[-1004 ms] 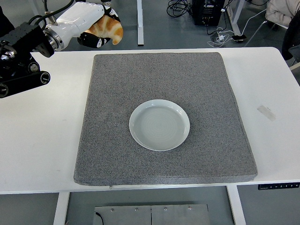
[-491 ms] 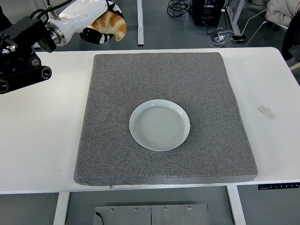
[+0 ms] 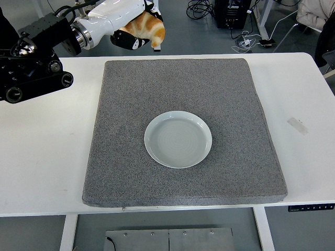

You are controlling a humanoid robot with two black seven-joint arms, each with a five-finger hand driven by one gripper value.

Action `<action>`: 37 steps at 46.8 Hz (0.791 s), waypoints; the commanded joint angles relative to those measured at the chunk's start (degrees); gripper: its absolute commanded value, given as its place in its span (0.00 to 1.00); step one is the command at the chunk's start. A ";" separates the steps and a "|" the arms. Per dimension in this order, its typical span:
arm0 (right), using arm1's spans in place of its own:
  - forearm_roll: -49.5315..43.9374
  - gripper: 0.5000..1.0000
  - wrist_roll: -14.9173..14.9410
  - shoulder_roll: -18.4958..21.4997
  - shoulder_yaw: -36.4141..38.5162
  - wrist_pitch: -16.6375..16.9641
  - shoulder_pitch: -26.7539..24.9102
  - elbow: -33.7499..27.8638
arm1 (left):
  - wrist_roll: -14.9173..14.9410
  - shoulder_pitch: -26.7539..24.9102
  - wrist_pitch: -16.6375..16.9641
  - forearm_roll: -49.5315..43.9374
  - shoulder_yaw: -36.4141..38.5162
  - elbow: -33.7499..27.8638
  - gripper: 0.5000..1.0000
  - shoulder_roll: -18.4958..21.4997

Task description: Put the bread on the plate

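Note:
A golden-brown bread (image 3: 149,29) with pale streaks is held in my left hand (image 3: 137,32), whose black fingers are curled around it. The hand hangs in the air just beyond the left part of the grey mat's far edge. A round white plate (image 3: 178,139) lies empty at the mat's middle, well in front and to the right of the hand. My left arm, black with a white forearm, reaches in from the left edge. My right arm does not show.
The grey mat covers most of the white table (image 3: 47,151). A small strip of tape (image 3: 297,125) lies on the table at the right. Cables and a black box (image 3: 233,13) sit on the floor beyond the table.
My left hand has carried the bread to the right along the table's far edge, from just beyond the mat's far left corner to further right of it.

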 commanded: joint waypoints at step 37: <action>0.00 1.00 0.00 0.00 0.00 0.01 0.00 0.00 | -0.98 1.39 0.00 2.73 0.11 -2.14 0.00 -10.52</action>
